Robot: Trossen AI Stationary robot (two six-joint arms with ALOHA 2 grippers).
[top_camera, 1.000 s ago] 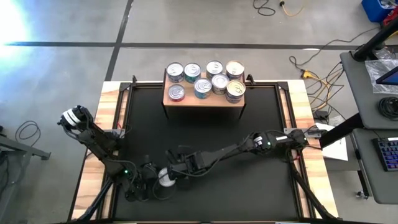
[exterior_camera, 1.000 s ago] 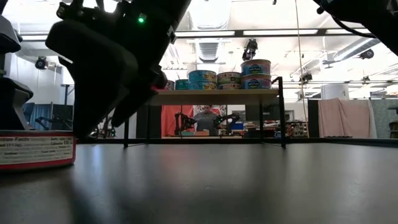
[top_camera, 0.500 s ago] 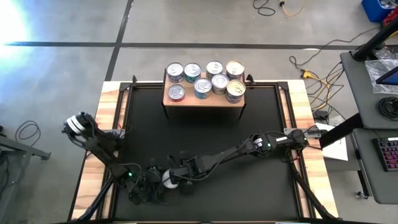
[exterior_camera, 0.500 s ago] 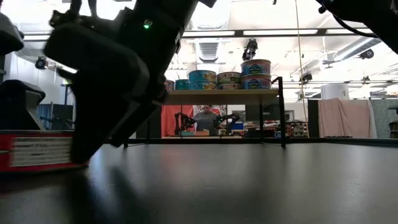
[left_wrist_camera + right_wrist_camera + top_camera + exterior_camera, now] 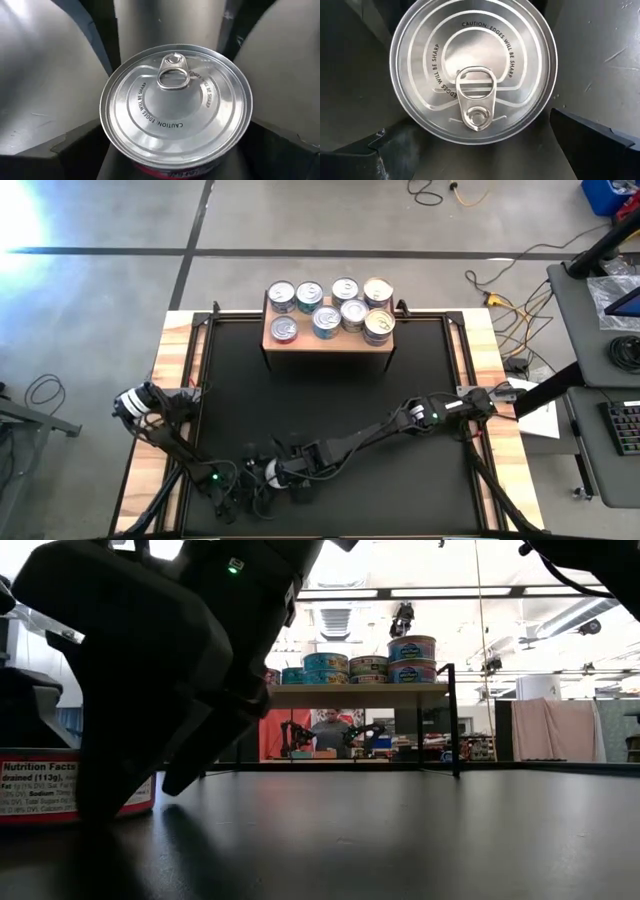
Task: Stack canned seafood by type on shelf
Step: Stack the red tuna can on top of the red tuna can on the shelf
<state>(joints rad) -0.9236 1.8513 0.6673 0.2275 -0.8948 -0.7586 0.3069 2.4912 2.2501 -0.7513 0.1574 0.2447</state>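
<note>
Both grippers meet over one red-labelled tin (image 5: 268, 471) near the black mat's (image 5: 330, 410) 6 o'clock edge. The left gripper (image 5: 250, 478) has its fingers spread wide on either side of the tin, and so does the right gripper (image 5: 283, 475); neither visibly clamps it. The mat's centre lies bare. At 12 o'clock, the shelf (image 5: 328, 340) carries the other tins (image 5: 330, 307).

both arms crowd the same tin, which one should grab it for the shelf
Left, probably: the left gripper is open with the red-labelled tin deep between its fingers. The right gripper is open too, but the tin lies mostly ahead of its fingertips, and that arm is stretched across the mat.
</note>
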